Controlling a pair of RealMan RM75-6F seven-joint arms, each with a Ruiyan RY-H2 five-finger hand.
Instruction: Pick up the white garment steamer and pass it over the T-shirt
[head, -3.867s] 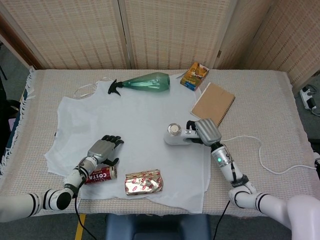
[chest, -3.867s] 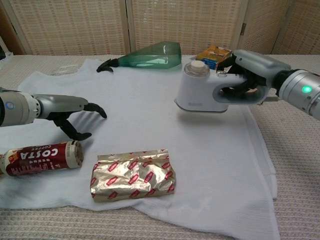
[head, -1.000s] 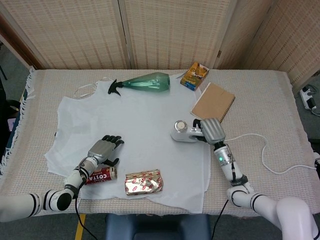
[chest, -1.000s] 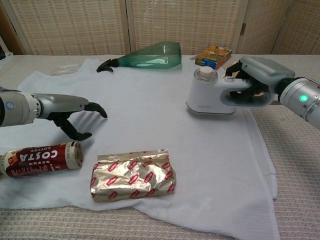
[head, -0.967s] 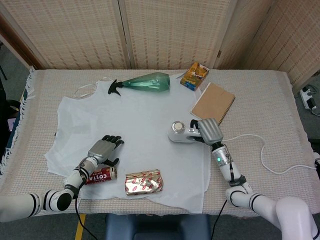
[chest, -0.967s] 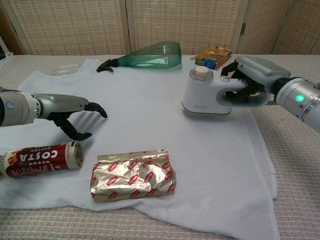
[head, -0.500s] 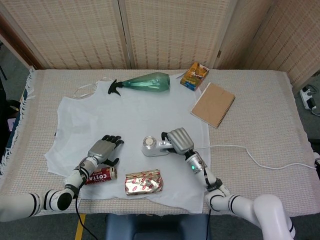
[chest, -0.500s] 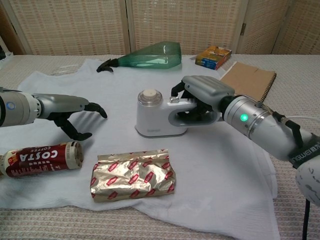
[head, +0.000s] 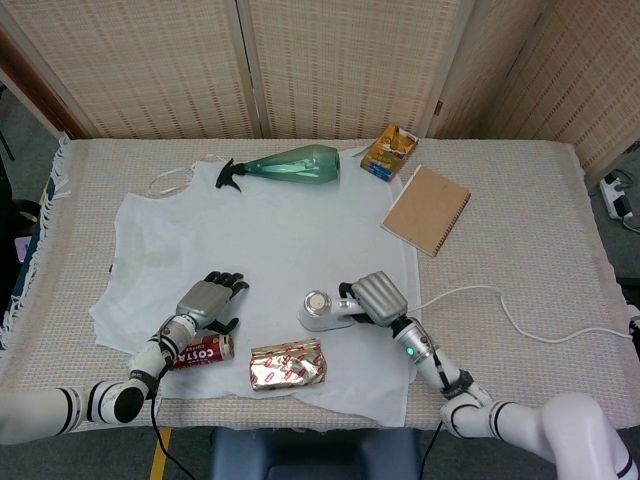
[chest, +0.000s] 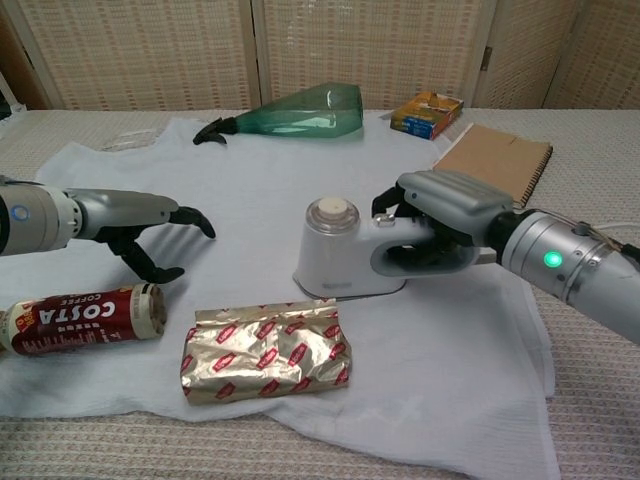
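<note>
The white garment steamer (head: 320, 310) (chest: 340, 255) stands upright on the white T-shirt (head: 270, 240) (chest: 260, 190), near its front right part. My right hand (head: 378, 297) (chest: 450, 225) grips the steamer's handle from the right, fingers wrapped through the loop. My left hand (head: 207, 300) (chest: 150, 235) rests on the shirt's front left, fingers apart and curled downward, holding nothing. It sits just behind a Costa coffee can (head: 200, 351) (chest: 80, 315).
A foil snack packet (head: 287, 364) (chest: 265, 348) lies just in front of the steamer. A green spray bottle (head: 285, 165) (chest: 290, 112), a yellow box (head: 389, 152) (chest: 427, 112) and a brown notebook (head: 426, 208) (chest: 495, 158) sit at the back and right. The steamer's white cord (head: 500, 305) trails right.
My right hand has carried the steamer across the shirt from the right edge towards the front middle, then slightly back to the right and nearer the front. The left hand has stayed still.
</note>
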